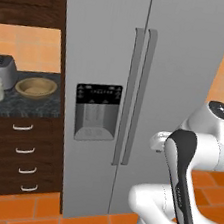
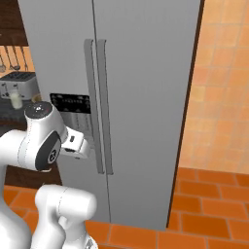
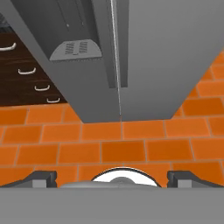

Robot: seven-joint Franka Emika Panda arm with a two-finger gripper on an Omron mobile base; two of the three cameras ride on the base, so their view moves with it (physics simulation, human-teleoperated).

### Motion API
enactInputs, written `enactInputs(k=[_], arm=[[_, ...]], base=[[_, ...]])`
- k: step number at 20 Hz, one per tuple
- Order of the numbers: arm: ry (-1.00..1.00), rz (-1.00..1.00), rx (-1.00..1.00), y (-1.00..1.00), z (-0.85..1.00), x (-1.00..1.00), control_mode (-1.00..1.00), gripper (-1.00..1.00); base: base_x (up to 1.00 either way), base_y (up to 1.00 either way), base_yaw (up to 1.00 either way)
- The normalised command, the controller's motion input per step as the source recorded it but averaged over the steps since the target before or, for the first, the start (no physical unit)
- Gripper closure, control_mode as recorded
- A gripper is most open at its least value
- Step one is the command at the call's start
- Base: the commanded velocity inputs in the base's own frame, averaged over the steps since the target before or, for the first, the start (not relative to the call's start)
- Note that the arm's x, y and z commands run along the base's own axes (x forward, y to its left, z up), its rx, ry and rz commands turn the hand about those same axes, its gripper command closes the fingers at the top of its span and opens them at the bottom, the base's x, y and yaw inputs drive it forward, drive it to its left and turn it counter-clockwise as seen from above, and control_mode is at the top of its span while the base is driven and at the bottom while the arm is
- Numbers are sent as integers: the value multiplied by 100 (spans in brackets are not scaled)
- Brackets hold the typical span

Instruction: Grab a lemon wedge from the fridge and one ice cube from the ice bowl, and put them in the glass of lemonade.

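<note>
Low, tool [image 3: 112, 178] wide before fridge [image 3: 144, 57]

Flat, even rendered light, bright throughout; no glare, only soft shading on the fridge [image 1: 183, 53]; edges slightly soft, undistorted.
</note>
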Motion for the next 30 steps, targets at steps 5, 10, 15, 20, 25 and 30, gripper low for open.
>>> enactInputs(k=[5,10,15,20,25,30], arm=[[0,0,0,0,0,0,100,-100],[0,0,0,0,0,0,100,-100],[0,0,0,0,0,0,100,-100],[-6,0,1,1,1,0,-100,-100],[-30,0,9,0,22,0,-100,-100],[-3,0,-5,3,85,34,-100,-100]], base=[[-18,1,1],[0,0,0],[0,0,0],[0,0,0],[0,0,0],[0,0,0]])
